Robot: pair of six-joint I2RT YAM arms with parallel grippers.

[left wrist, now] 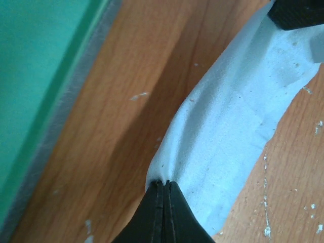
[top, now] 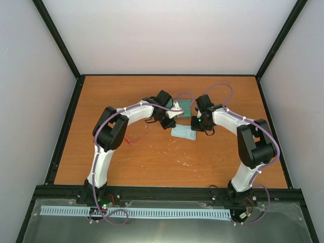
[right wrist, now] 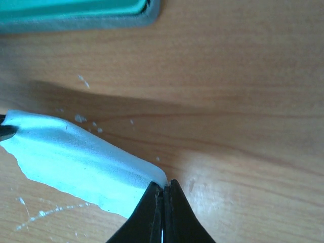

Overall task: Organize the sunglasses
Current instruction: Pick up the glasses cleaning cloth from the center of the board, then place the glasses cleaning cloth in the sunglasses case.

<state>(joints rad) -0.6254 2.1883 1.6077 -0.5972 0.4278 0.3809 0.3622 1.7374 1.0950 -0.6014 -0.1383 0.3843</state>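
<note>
The pinkish-red sunglasses (top: 136, 137) lie on the table just right of the left arm's elbow. The pale blue cloth (top: 183, 132) hangs slightly lifted between both grippers. My left gripper (left wrist: 165, 183) is shut on one corner of the cloth (left wrist: 238, 116). My right gripper (right wrist: 165, 185) is shut on another corner of the cloth (right wrist: 76, 157). The case (top: 185, 108), open with a green inside, lies just behind the cloth; its green inside and grey rim show in the left wrist view (left wrist: 35, 76) and the right wrist view (right wrist: 76, 12).
The orange-brown table (top: 167, 162) has black rails at its edges. White walls stand at the left, back and right. Small white specks (top: 185, 162) lie on the wood in front of the cloth.
</note>
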